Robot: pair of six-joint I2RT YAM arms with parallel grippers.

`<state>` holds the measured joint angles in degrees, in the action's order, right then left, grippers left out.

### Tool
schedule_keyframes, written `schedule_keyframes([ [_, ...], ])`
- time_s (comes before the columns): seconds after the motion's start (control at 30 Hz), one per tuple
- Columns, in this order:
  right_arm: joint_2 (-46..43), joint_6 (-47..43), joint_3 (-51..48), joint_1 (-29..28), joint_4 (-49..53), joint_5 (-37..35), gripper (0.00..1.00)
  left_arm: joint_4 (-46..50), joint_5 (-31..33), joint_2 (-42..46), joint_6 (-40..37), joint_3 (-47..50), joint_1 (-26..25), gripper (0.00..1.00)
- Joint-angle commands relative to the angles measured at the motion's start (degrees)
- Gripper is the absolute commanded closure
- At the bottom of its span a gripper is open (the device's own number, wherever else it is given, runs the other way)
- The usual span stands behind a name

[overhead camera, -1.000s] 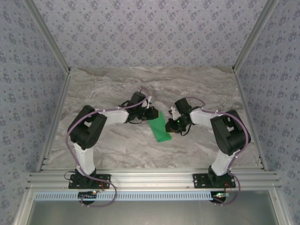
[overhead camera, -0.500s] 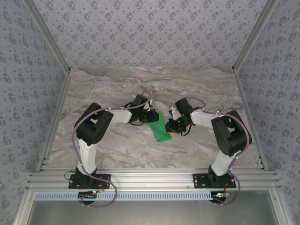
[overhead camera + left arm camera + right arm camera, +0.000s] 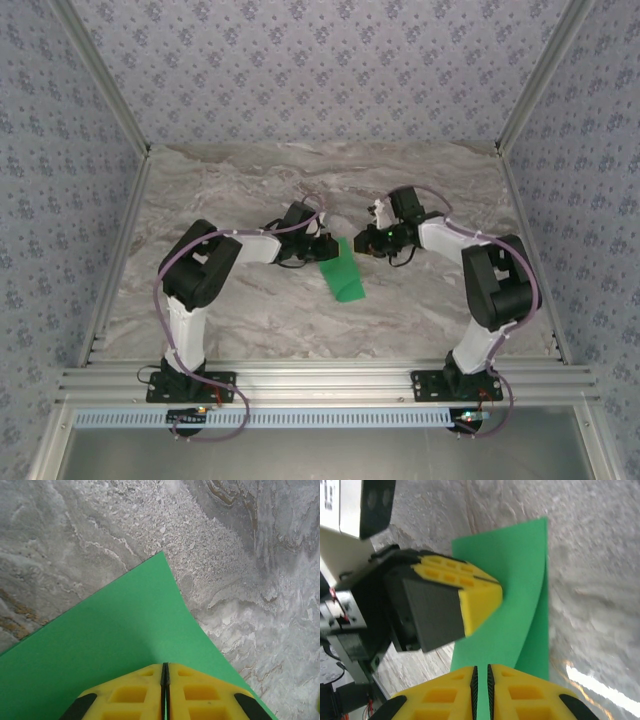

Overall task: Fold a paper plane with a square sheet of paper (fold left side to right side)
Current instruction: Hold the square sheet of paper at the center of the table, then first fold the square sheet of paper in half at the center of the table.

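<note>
You're mid left-to-right fold, I'd say: the green paper sheet (image 3: 345,275) sits doubled over on the marble table (image 3: 230,180) under the left gripper (image 3: 165,666), top flap bowed up, uncreased. Left gripper's clenched, tips on the sheet. The right gripper (image 3: 481,669), opposite the left gripper, is clenched too; can't tell if it's pinching paper. Next you'd need to press that flap flat.

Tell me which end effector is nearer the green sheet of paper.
Left. The left end effector rests shut on the far left part of the sheet. The right end effector hangs just off its far right corner, apart from it.
</note>
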<state>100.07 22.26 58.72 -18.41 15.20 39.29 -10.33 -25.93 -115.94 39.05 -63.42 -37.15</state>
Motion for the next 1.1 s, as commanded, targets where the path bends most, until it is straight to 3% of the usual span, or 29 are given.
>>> schedule_keyframes([
  [0.0,4.3,1.56,2.58,-0.13,-0.77,2.63,0.85,2.9,3.35,-1.04,-0.38,1.47,-0.29,0.9],
  [0.47,13.86,1.04,9.04,-0.7,-1.02,4.28,0.86,3.22,3.7,-0.97,-0.42,1.2,-0.56,0.9],
  [0.83,17.65,-1.86,9.11,-1.5,6.1,-1.25,0.86,3.53,3.61,1.72,-1.05,1.56,-0.74,0.89],
  [1.07,18.88,-2.82,9.09,-1.49,9.37,-5.94,0.86,3.46,3.26,7.86,-1.16,3.29,-0.76,0.79],
])
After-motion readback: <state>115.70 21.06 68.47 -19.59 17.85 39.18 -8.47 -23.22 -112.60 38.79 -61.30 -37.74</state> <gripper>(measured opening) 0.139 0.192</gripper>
